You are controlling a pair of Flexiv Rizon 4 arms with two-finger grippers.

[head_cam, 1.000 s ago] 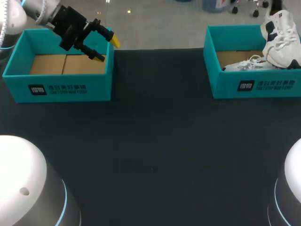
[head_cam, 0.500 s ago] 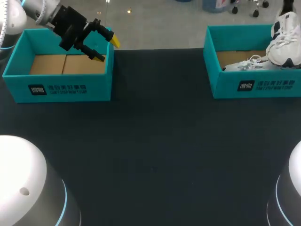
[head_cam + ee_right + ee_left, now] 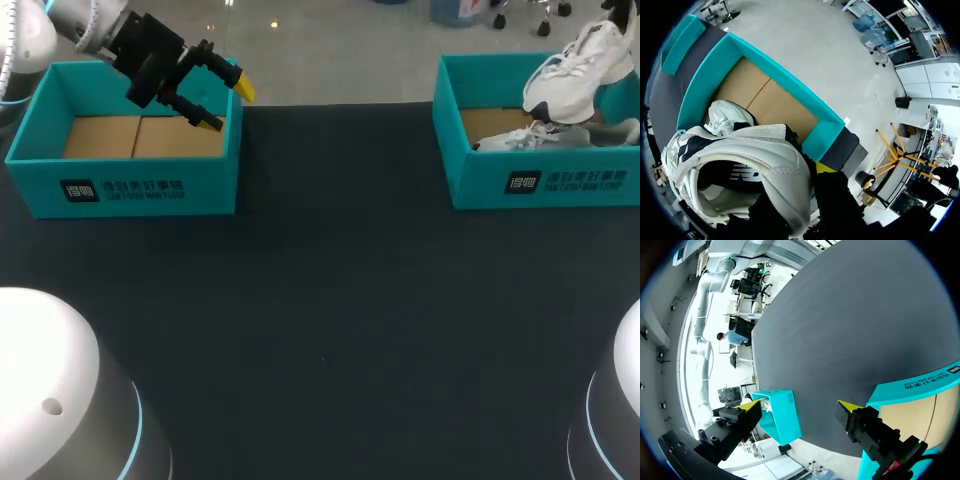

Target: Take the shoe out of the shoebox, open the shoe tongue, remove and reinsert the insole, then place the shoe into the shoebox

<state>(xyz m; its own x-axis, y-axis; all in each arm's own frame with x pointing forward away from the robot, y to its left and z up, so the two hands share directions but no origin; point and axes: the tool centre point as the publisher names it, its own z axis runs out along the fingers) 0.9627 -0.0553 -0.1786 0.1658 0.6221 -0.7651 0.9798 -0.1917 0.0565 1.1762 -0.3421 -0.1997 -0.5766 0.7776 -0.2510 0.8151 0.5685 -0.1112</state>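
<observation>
At the far right of the table [image 3: 330, 300], the shoe [image 3: 572, 72] is held up in the air above the teal shoebox [image 3: 540, 182]. The right gripper [image 3: 815, 175] can hardly be made out in the head view. In the right wrist view only one of its yellow tips is seen, pressed beside the heel collar. The other finger is hidden by the shoe, which is clamped between them.

The shoe is made of white mesh with smooth white and dark panels. A second shoe [image 3: 520, 138], pale with loose laces, is laid on the brown cardboard floor of the shoebox. Dark print is seen on the front wall, but it is too small to be read.

The left gripper [image 3: 228, 105] is spread wide and nothing is held in it. It is placed above the far right corner of the left box [image 3: 130, 190], which is also made of teal cardboard.
</observation>
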